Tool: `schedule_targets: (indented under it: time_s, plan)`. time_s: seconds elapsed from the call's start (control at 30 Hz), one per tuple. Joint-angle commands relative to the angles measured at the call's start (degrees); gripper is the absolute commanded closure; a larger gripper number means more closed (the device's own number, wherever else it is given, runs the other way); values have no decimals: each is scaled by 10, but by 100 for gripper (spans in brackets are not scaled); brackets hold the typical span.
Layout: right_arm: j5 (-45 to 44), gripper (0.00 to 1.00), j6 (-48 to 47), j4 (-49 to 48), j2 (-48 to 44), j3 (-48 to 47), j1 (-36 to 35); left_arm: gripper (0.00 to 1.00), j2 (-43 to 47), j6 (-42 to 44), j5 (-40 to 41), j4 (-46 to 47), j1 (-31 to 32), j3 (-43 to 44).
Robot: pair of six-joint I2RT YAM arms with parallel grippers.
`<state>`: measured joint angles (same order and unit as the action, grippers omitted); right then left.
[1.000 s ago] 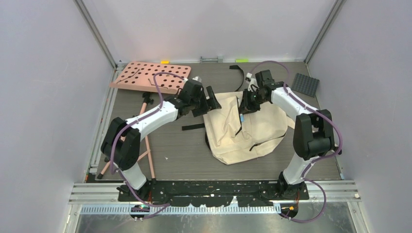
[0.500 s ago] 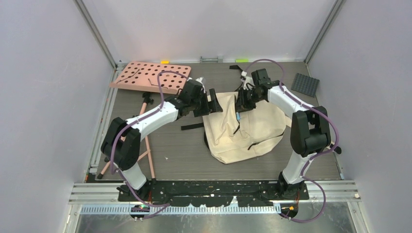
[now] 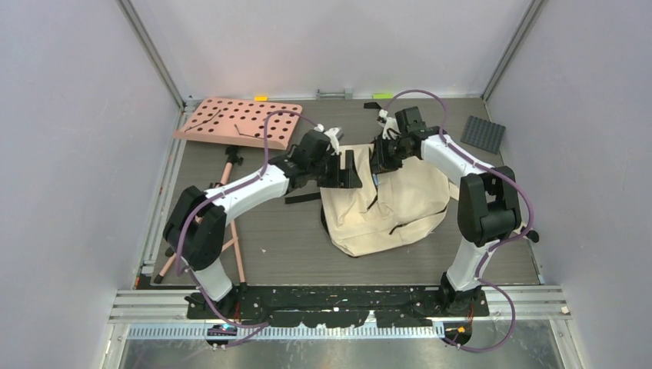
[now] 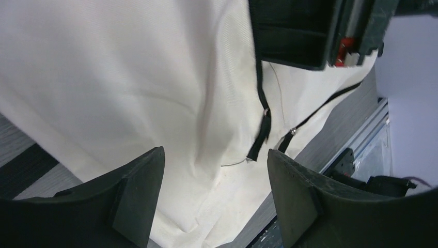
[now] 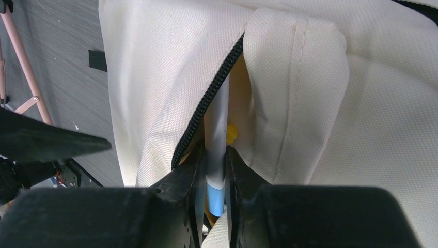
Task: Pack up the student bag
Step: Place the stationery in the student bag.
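Right wrist view: right gripper pinches a pen, aiming it into the zip opening of the bag; left gripper, wide and empty, hovers, likely to steady the fabric.

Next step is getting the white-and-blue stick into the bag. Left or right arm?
Right. The right gripper is shut on the white-and-blue stick, its tip in the open zipper gap of the student bag. The left gripper is open and empty over the cream fabric nearby.
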<state>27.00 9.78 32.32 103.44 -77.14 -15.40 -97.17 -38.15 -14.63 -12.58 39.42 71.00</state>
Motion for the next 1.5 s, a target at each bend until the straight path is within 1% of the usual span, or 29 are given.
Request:
schedule_targets:
  time_s: [0.0, 0.03, 0.07, 0.17, 0.23, 0.4, 0.53, 0.67, 0.73, 0.9, 0.97, 1.07, 1.23, 1.37, 1.47]
  plan:
    - [-8, 77, 5, -67, 18, 5, -10, 26, -3, 89, -29, 39, 33, 31]
    - [-2, 73, 9, -66, 13, 7, -10, 27, -3, 107, -29, 39, 43, 32]
    - [-2, 71, 15, -66, 9, 12, -10, 26, -2, 127, -27, 40, 54, 32]
    - [-28, 58, 19, -63, -30, 31, -9, 27, -4, 170, -13, 42, 80, 31]
    - [-44, 51, 20, -52, -58, 40, -7, 27, -9, 186, -7, 46, 87, 32]
    - [-81, 42, 42, -28, -128, 59, 10, 32, -24, 235, 15, 53, 106, 47]
    - [-115, 40, 67, -7, -171, 68, 37, 38, -45, 257, 32, 73, 113, 44]
    - [-126, 40, 76, 23, -199, 72, 69, 48, -64, 269, 45, 90, 115, 46]
    - [-131, 40, 75, 32, -215, 75, 76, 50, -73, 277, 49, 93, 119, 52]
    - [-139, 39, 70, 46, -251, 95, 78, 51, -97, 297, 51, 91, 132, 69]
    - [-137, 39, 73, 46, -262, 105, 79, 52, -106, 308, 74, 74, 139, 74]
    - [-135, 39, 81, 43, -277, 116, 79, 56, -113, 337, 114, 54, 152, 76]
    - [-131, 39, 84, 39, -291, 127, 78, 60, -102, 355, 131, 56, 163, 59]
    - [-124, 39, 85, 39, -294, 129, 79, 59, -81, 378, 164, 76, 174, 30]
    - [-116, 39, 88, 35, -295, 130, 78, 59, -84, 399, 192, 76, 177, 22]
